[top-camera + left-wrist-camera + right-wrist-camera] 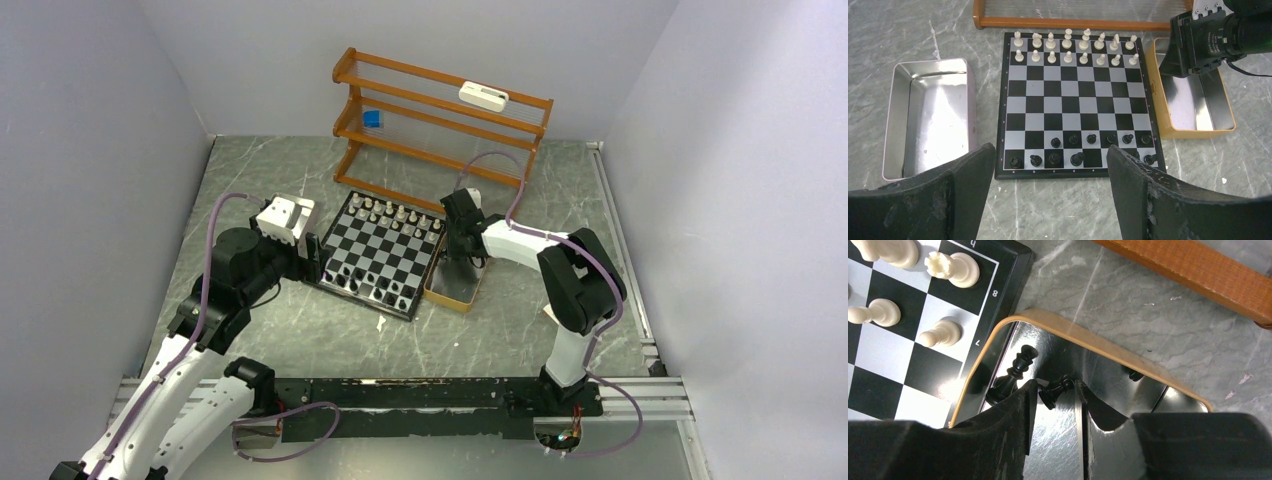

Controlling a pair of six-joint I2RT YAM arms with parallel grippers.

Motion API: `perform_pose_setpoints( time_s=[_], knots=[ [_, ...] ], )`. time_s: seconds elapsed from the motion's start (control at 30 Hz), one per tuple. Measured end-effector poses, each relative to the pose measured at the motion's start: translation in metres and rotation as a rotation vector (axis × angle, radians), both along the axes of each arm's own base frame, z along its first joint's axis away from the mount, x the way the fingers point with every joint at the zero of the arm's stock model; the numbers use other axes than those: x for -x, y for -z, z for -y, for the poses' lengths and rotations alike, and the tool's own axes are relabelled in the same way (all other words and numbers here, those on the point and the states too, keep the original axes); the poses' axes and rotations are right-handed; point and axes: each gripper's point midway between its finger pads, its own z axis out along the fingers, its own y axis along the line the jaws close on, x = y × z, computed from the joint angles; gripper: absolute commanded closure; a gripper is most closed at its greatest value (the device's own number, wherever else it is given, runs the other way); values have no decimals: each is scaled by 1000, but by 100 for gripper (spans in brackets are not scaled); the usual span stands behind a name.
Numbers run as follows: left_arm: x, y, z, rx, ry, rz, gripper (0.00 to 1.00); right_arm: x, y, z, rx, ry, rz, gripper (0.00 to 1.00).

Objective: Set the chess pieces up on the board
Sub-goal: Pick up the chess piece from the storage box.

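Board (385,250): lay flat on the grey marbled table (500,330), between two metal tins.
White pieces (1068,40): stood in two rows on the far side of the board.
Black pieces (1091,138): some stood on the two near rows.
Left gripper (1050,152): jaws spread wide, holding nothing, over the near edge of the board.
Right gripper (1054,387): was down in the tan-rimmed tin (1073,335), with a narrow gap and a black pawn (1050,395) between the fingers. I cannot tell if they pressed it.

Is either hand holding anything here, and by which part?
Left hand holds nothing. Right hand brackets a tilted black pawn in the tin; actual grip cannot be told.
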Motion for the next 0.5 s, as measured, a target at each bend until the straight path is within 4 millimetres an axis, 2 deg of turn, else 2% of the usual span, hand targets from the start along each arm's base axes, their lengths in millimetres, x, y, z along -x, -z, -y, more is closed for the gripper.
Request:
perform_pose_setpoints(
  time_s=[0.5],
  knots=[
    [0, 0, 0, 0, 0, 0, 14, 3, -6, -11, -32, -33, 19, 60]
  ],
)
